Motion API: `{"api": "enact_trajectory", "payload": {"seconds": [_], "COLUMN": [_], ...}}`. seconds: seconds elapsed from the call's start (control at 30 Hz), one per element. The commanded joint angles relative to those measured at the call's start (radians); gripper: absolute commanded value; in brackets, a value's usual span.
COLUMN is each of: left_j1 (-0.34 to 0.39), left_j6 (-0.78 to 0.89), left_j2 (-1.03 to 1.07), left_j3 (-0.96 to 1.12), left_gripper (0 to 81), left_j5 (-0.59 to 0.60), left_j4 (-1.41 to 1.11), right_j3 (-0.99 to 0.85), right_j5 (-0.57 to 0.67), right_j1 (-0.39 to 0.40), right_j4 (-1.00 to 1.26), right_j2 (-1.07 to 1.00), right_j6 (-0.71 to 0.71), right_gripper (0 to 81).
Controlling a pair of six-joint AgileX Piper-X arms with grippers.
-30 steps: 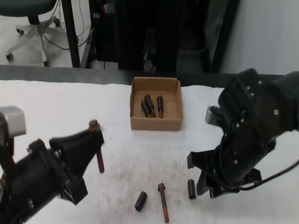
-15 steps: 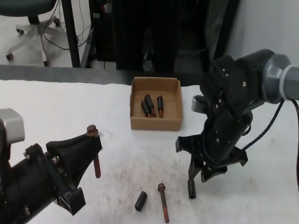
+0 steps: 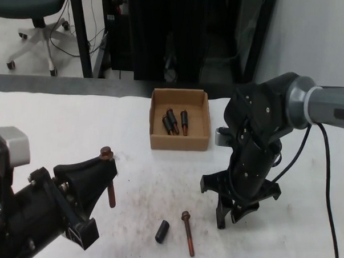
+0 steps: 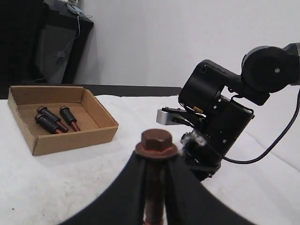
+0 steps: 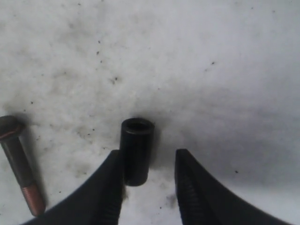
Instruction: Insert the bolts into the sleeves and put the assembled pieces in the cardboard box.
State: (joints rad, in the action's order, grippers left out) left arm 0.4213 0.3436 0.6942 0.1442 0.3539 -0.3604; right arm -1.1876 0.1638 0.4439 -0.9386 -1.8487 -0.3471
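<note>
Pinching a bolt (image 4: 156,141) just under its hexagonal head, the left gripper (image 4: 156,187) sits nearest, at the near left of the bench (image 3: 58,124). Its two fingers are pressed against the shank from both sides. The head stands above them and the rusty shank hangs down below, tilted a little.

Slightly farther in, toward the middle, a second sleeve (image 3: 162,231) lies on its side on the speckled white surface. Just beside it, apart, lies a loose bolt (image 3: 187,233) with its head pointing away.

Right of these, the right gripper (image 5: 149,154) points down at the bench with its fingers spread. They straddle a black sleeve (image 5: 137,152) that lies on the surface with its open bore showing. The sleeve is close against one finger, with a clear gap to the other. The loose bolt lies off to the outer side of that nearer finger.

Farther back, near the middle of the bench, stands the cardboard box (image 3: 179,143), open at the top and well apart from both grippers. On its floor lie three assembled pieces (image 3: 172,122), each a black sleeve with a coppery bolt end sticking out. Two lie close together and the third just beside them.
</note>
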Motion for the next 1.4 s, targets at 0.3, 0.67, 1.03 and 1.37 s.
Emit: {"api": "enact_trajectory", "payload": {"seconds": [0.3, 0.67, 1.03, 1.37], "left_j1": [0.001, 0.001, 0.001, 0.001], "left_j6": [-0.007, -0.007, -0.007, -0.007], "left_j2": [-0.009, -0.009, -0.009, -0.009], "left_j3": [0.006, 0.006, 0.006, 0.006], "left_gripper": [0.4, 0.4, 0.4, 0.4], "left_j5": [-0.009, -0.009, -0.009, -0.009], "left_j4": [0.013, 0.013, 0.013, 0.013], "right_j3": [-0.01, -0.01, -0.01, -0.016], "right_j5": [0.018, 0.018, 0.018, 0.014], "right_j1": [0.013, 0.035, 0.035, 0.035], "right_j4": [0.01, 0.026, 0.027, 0.05], "right_j2": [-0.036, -0.068, -0.07, -0.07], "right_j6": [0.034, 0.034, 0.163, 0.214], "right_gripper": [33.9, 33.9, 33.9, 33.9]}}
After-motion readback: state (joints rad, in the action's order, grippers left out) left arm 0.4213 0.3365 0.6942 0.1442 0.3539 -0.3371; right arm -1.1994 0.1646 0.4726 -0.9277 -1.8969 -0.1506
